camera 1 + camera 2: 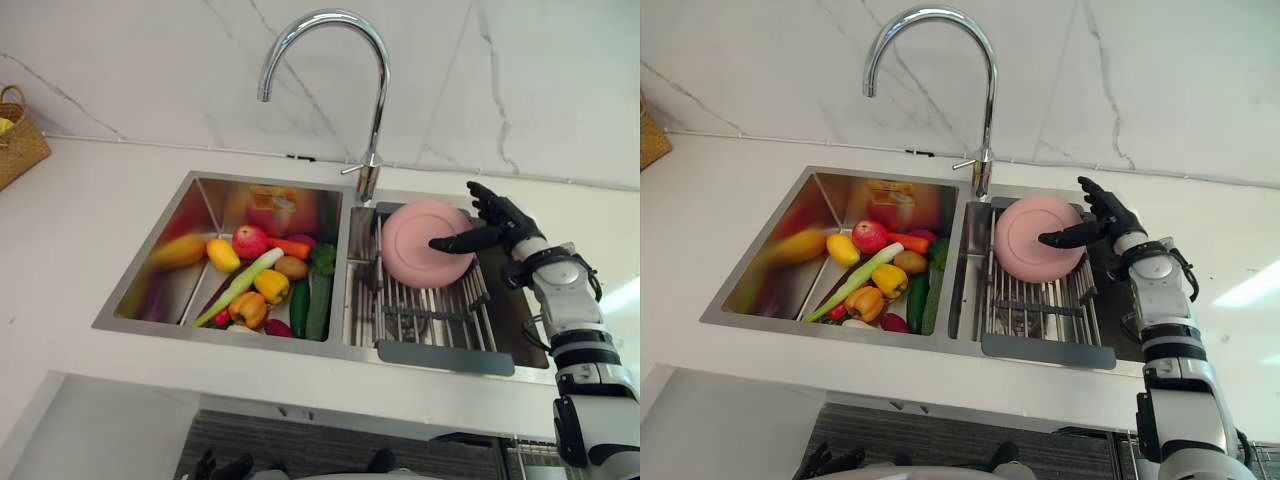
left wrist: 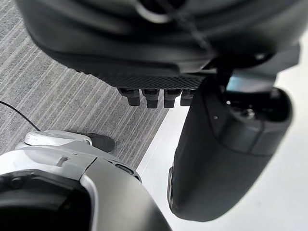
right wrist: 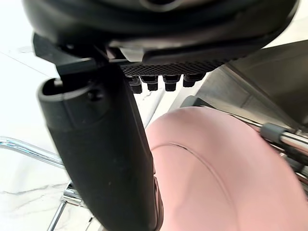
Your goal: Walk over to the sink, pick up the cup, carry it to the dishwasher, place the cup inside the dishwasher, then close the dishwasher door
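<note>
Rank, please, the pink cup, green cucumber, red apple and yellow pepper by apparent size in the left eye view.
1. pink cup, largest
2. green cucumber
3. red apple and yellow pepper, too alike to rank

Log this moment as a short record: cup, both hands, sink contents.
cup: pink cup, tipped on its side on the rack in the right basin of the sink
right hand: open, thumb across the cup's round face, fingers straight behind its rim
left hand: low, above the grey floor
left basin: fruit and vegetables
tap: behind the divider
</note>
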Tool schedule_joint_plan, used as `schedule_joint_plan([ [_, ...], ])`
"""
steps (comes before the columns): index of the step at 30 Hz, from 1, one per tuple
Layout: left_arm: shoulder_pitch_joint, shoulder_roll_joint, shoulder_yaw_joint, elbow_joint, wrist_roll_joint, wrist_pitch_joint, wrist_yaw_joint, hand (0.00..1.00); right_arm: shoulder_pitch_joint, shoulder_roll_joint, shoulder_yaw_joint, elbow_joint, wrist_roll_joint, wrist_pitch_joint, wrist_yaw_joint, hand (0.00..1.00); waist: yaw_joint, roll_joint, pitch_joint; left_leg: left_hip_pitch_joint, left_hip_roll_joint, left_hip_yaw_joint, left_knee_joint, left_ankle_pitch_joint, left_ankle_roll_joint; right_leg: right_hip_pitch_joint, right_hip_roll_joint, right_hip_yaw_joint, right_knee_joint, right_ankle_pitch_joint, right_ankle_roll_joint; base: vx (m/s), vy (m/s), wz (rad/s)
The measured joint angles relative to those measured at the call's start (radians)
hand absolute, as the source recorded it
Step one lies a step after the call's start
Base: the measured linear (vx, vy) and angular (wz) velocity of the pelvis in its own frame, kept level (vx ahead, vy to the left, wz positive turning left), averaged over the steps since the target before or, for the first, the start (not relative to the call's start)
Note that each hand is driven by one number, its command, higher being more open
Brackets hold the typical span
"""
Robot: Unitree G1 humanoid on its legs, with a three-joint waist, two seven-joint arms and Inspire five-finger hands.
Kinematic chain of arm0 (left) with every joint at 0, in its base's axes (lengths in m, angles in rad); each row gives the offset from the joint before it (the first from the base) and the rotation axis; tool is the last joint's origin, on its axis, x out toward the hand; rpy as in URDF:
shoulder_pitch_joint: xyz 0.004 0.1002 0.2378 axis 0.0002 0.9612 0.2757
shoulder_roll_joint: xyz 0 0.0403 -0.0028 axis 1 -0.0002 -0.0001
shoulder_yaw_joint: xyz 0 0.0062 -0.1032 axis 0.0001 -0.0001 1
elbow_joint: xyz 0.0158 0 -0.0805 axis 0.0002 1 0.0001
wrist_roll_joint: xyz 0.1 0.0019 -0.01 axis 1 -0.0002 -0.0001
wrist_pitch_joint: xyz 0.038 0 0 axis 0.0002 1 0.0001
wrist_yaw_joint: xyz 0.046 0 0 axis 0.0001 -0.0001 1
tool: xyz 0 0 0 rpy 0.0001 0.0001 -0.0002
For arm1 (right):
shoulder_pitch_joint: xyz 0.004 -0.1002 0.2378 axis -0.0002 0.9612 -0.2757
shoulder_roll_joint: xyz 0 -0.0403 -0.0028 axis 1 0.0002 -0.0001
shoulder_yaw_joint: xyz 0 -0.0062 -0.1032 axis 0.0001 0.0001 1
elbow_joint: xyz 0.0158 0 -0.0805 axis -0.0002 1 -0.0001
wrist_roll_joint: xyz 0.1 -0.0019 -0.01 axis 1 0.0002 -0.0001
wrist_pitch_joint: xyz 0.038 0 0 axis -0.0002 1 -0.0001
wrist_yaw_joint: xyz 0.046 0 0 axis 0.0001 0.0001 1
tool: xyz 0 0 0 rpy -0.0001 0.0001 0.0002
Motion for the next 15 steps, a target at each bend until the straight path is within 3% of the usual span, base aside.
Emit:
schedule_joint_plan([
  [6, 0.004, 0.009, 0.0, -0.016, -0.007, 0.0, -0.004, 1.0, -0.048, -0.032, 0.019, 0.042, 0.019, 0.023, 0.043, 1.0, 0.002, -0.02, 0.012, 0.001, -0.011, -0.002, 0.0, 0.002, 0.004, 0.002, -0.011, -0.001, 0.0, 0.006, 0.006, 0.0, 0.024, 0.02],
  [15, 0.004, 0.011, -0.001, -0.017, -0.021, 0.014, -0.014, 1.0, -0.109, -0.049, 0.039, 0.15, 0.076, 0.065, 0.124, 1.0, 0.002, -0.022, 0.013, 0.001, -0.018, -0.006, -0.005, 0.005, 0.007, 0.002, -0.018, -0.005, 0.0, 0.009, 0.009, 0.0, 0.0, 0.0],
])
